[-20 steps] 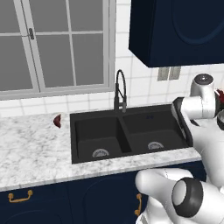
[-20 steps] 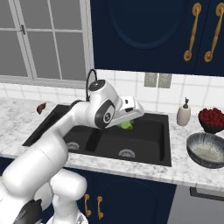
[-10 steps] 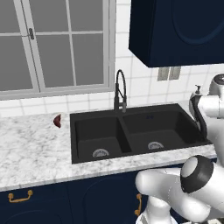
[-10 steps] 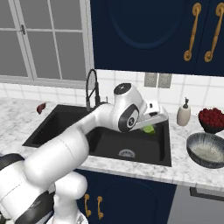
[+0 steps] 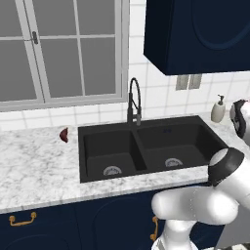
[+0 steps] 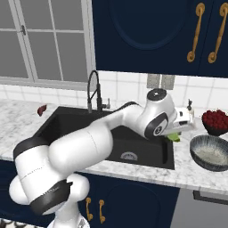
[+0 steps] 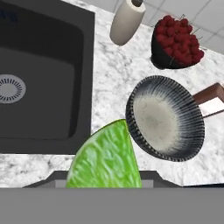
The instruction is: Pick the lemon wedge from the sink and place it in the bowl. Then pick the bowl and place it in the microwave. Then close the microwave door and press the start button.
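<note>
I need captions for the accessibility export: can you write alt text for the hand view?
A bright green lemon wedge sits close at the bottom, held just left of the ribbed grey bowl on the marble counter. The black sink lies to the left; a soap dispenser and a dark bowl of red fruit stand beyond.

arm (image 6: pixel 89 142): glossy white rounded shells | joints: dark grey bands | tool mount: white

A soap bottle (image 7: pixel 126 20) stands beside a dark bowl of red fruit (image 7: pixel 176 43)
</note>
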